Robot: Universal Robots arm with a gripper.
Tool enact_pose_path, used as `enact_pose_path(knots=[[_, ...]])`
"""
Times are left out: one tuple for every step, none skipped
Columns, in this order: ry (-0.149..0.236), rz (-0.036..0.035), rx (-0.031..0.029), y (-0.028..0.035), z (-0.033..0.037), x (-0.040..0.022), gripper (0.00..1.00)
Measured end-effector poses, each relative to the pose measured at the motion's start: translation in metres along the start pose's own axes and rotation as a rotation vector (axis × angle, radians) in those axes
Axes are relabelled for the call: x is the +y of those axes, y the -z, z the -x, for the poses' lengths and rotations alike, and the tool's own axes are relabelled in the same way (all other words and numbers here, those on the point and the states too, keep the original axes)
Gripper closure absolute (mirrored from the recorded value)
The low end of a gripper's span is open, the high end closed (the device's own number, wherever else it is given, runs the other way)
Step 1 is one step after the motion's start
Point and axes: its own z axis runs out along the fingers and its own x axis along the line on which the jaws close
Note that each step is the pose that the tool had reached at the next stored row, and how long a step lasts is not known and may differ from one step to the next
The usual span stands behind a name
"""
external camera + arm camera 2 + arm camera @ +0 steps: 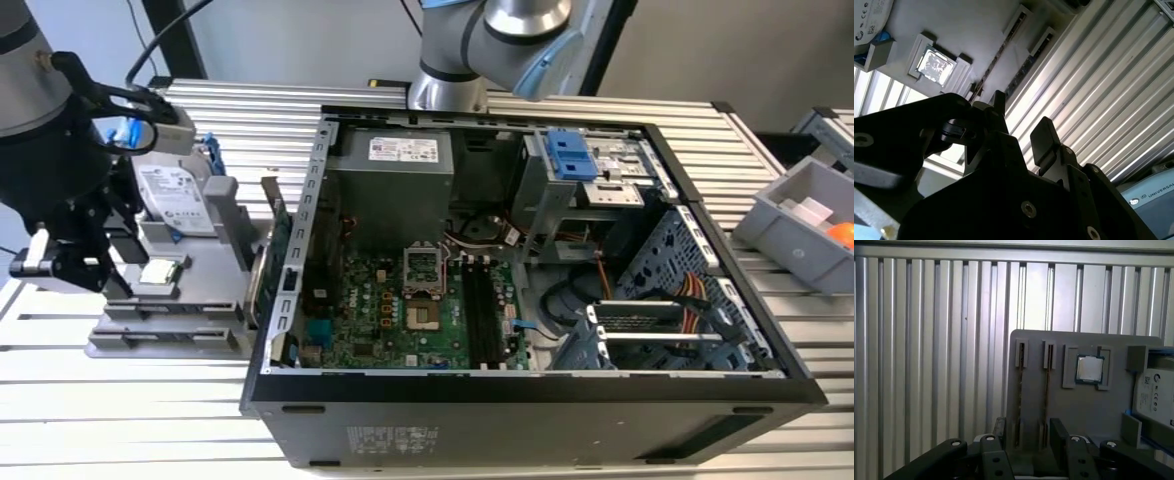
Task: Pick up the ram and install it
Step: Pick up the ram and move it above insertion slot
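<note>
The ram shows as a thin brownish strip standing on edge in a slot (1046, 390) of the grey holder (1104, 410); in the second wrist view it is the same strip (998, 55). A similar thin strip stands in the neighbouring slot (1020, 390). My gripper (1029, 432) (1021, 122) hangs open just above the near end of these slots, its two black fingers (1059, 432) apart with nothing between them. In the exterior view my gripper (80, 265) is at the left, over the holder (174, 335). The motherboard's black slots (481, 310) lie inside the open computer case (534, 400).
On the holder, a square silver CPU chip (1089, 369) (160, 272) and a hard drive in a blue frame (1154, 395) (174, 195) sit beside the slots. Ribbed metal table (929, 365) surrounds it. A grey bin (807, 225) stands at the exterior view's right.
</note>
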Motion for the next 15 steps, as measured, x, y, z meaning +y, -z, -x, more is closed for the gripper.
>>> enact_pose_path(knots=[[0.0,0.0,0.0015,-0.0009,0.0,0.0001,0.0],[0.0,0.0,0.0033,-0.002,0.0,0.0,0.0],[0.0,0.0,0.0052,-0.003,0.0001,0.0001,0.0],[0.0,0.0002,0.0073,-0.0038,0.0001,0.0001,0.0],[0.0,0.0002,0.0092,-0.0049,0.0001,0.0001,0.0],[0.0,0.0003,0.0115,-0.0058,0.0001,0.0002,0.0],[0.0,0.0004,0.0134,-0.0068,0.0002,0.0002,0.0],[0.0,0.0003,0.0152,-0.0079,0.0002,0.0002,0.0],[0.0,0.0004,0.0169,-0.009,0.0002,0.0002,0.0],[0.0,0.0004,0.0185,-0.0101,0.0002,0.0002,0.0],[0.0,0.0005,0.0202,-0.0113,0.0003,0.0002,0.0],[0.0,0.0005,0.0218,-0.0126,0.0003,0.0002,0.0],[0.0,0.0006,0.0237,-0.0138,0.0003,0.0002,0.0],[0.0,0.0006,0.0254,-0.0151,0.0003,0.0002,0.0],[0.0,0.0008,0.0272,-0.0162,0.0004,0.0002,0.0]])
